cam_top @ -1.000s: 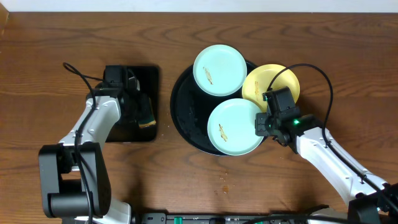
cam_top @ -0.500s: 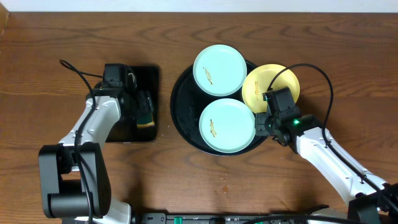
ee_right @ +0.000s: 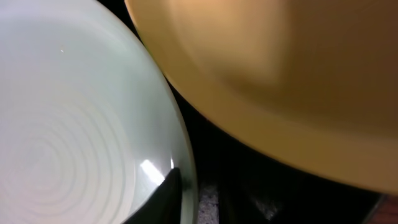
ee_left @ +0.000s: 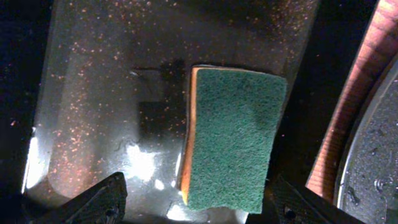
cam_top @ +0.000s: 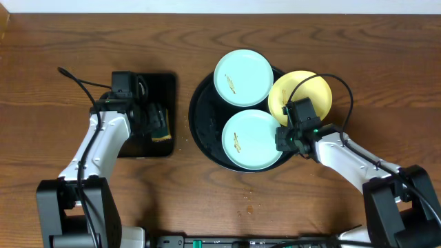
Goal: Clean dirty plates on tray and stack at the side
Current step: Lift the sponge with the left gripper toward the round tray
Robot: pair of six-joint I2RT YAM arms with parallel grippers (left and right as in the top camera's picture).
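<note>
The round black tray holds two mint-blue plates with small brown smears, a far one and a near one. A yellow plate leans on the tray's right rim. My right gripper is at the near mint plate's right edge. In the right wrist view one finger lies on that plate's rim, gripper closing on it, the yellow plate just beyond. My left gripper is open, its fingers either side of the green-and-yellow sponge.
The sponge lies on a small black rectangular tray, wet and speckled, left of the round tray. A few crumbs lie on the brown wooden table in front of the round tray.
The near mint plate has slid left, from overhanging the tray's right rim to sitting further inside it, with my right gripper following. The left arm has shifted slightly over the sponge.
</note>
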